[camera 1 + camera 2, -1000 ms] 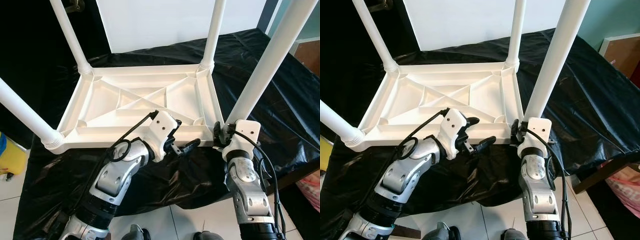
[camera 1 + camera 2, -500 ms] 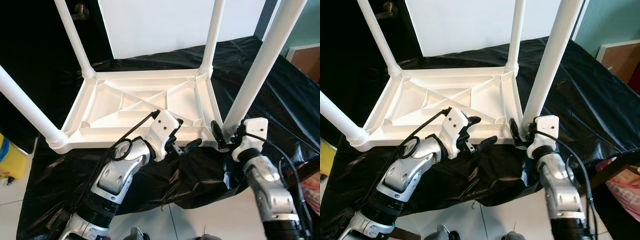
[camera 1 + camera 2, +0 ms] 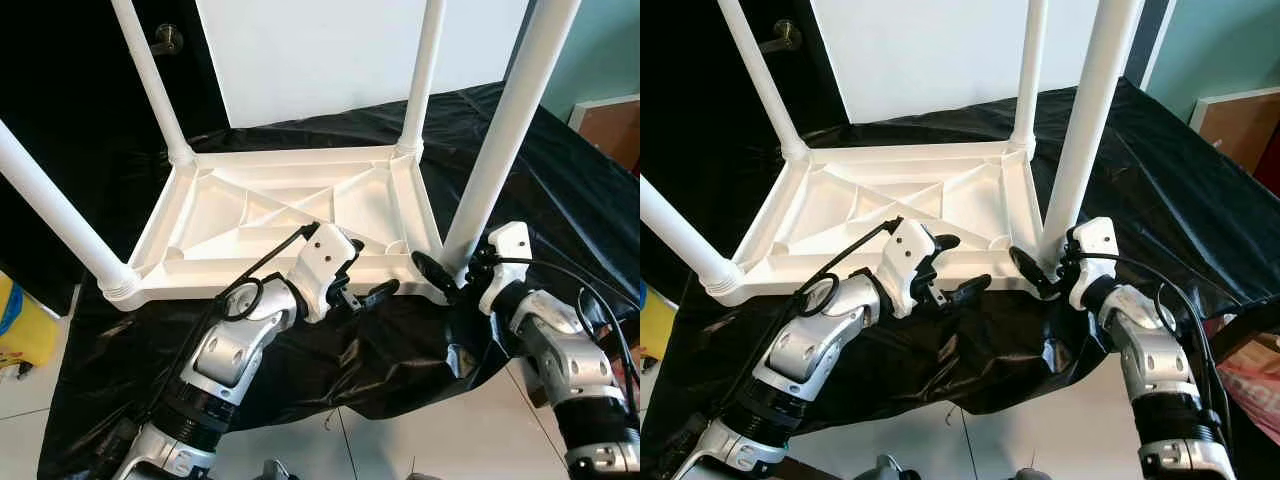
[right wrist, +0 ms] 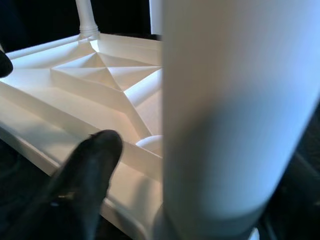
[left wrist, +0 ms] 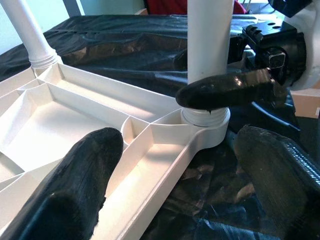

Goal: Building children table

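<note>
1. Black plastic sheeting (image 3: 560,190) drapes the surface across the middle of the frame, over pale floor tiles (image 3: 400,440) at the bottom.
2. Lower centre, the left hand (image 3: 362,288) straddles the near rim of the upturned white children's table (image 3: 290,215), fingers spread and not clenched on it.
3. Lower right, the right hand (image 3: 445,270) has its fingers parted around the base of the near-right leg (image 3: 500,130); whether they press it I cannot tell.
4. Three more legs stand in the other corners: near-left leg (image 3: 55,215), far-left leg (image 3: 155,80), far-right leg (image 3: 420,75).
5. Behind, a white panel (image 3: 330,50) and a door handle (image 3: 168,38) at upper left.
</note>
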Motion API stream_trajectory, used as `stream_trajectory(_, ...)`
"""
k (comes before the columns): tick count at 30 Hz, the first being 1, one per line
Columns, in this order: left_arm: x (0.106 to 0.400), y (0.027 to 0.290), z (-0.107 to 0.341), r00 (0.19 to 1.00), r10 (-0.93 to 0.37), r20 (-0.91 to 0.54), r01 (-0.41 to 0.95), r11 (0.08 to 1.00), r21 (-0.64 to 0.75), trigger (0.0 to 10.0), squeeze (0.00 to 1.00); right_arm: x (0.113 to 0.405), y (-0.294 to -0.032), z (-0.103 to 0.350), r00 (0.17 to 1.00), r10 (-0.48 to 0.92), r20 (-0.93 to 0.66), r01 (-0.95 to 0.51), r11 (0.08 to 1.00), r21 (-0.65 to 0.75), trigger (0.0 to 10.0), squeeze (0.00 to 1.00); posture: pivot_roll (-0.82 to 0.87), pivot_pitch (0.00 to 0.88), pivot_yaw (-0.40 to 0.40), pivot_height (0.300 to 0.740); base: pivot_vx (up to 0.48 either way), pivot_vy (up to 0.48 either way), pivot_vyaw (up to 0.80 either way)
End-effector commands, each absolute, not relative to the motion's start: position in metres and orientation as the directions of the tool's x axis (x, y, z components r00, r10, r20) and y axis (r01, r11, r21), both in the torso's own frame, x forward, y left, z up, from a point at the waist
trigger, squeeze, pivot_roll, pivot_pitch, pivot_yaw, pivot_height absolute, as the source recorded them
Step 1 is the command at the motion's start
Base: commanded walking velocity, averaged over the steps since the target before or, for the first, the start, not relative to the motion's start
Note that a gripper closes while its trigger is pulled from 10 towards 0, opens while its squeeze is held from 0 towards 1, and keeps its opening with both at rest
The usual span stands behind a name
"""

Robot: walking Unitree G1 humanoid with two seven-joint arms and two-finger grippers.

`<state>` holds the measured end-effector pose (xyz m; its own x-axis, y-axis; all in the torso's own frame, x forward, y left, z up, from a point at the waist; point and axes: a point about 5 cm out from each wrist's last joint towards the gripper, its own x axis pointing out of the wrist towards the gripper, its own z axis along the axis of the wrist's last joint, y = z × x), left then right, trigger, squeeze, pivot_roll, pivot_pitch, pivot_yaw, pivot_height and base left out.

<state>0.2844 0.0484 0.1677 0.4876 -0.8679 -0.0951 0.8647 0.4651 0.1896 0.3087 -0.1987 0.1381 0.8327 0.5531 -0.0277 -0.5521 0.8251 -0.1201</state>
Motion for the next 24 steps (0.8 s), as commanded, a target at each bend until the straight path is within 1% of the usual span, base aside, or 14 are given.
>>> stream_trajectory(1,0.284,0.048,0.166,0.439,-0.891,-0.115,0.89,0.414,0.194,10.0,0.0,0.309,-0.19,0.133,0.799,0.598,-0.055,-0.6,0.791,-0.12,1.3,0.0,-0.09,0.0,0.056,0.74,0.0,0.0,0.0)
stream_trajectory(2,0.284,0.047,0.166,0.435,-0.893,-0.114,0.891,0.409,0.195,10.0,0.0,0.311,-0.193,0.132,0.789,0.61,-0.069,-0.614,0.779,-0.125,0.0,0.0,-0.09,0.0,0.055,0.74,0.0,0.0,0.0)
stream_trajectory(6,0.285,0.046,0.167,0.434,-0.894,-0.109,0.891,0.408,0.199,10.0,0.0,0.313,-0.2,0.128,0.773,0.627,-0.098,-0.634,0.762,-0.129,0.0,0.0,-0.09,0.0,0.054,0.74,0.0,0.0,0.0)
stream_trajectory(11,0.286,0.046,0.167,0.433,-0.895,-0.105,0.891,0.408,0.199,10.0,0.0,0.312,-0.203,0.124,0.765,0.634,-0.11,-0.644,0.755,-0.128,0.0,0.0,-0.09,0.0,0.057,0.74,0.0,0.0,0.0)
stream_trajectory(12,0.286,0.045,0.167,0.43,-0.897,-0.103,0.893,0.405,0.198,10.0,0.0,0.312,-0.204,0.122,0.766,0.632,-0.116,-0.642,0.756,-0.124,9.1,0.0,-0.1,0.0,0.058,0.74,0.0,0.0,0.0)
stream_trajectory(13,0.286,0.045,0.167,0.43,-0.897,-0.103,0.893,0.405,0.198,10.0,0.0,0.312,-0.204,0.122,0.766,0.632,-0.116,-0.642,0.756,-0.124,9.1,0.0,-0.1,0.0,0.058,0.74,0.0,0.0,0.0)
stream_trajectory(14,0.286,0.045,0.167,0.426,-0.899,-0.102,0.894,0.402,0.197,10.0,0.0,0.312,-0.205,0.121,0.771,0.626,-0.113,-0.636,0.762,-0.12,10.0,0.0,-0.1,0.0,0.062,0.74,0.0,0.0,0.0)
stream_trajectory(21,0.285,0.045,0.165,0.423,-0.9,-0.102,0.897,0.4,0.19,10.0,0.0,0.311,-0.209,0.119,0.81,0.584,-0.055,-0.587,0.807,-0.069,10.0,0.0,-0.1,0.0,0.063,0.74,0.0,0.0,0.0)
stream_trajectory(23,0.285,0.046,0.164,0.433,-0.896,-0.099,0.892,0.41,0.19,10.0,0.0,0.308,-0.208,0.117,0.847,0.531,-0.033,-0.532,0.845,-0.063,10.0,0.0,-0.1,0.0,0.061,0.74,0.0,0.0,0.0)
stream_trajectory(24,0.285,0.046,0.164,0.433,-0.896,-0.099,0.892,0.41,0.19,10.0,0.0,0.308,-0.208,0.117,0.847,0.531,-0.033,-0.532,0.845,-0.063,10.0,0.0,-0.1,0.0,0.061,0.74,0.0,0.0,0.0)
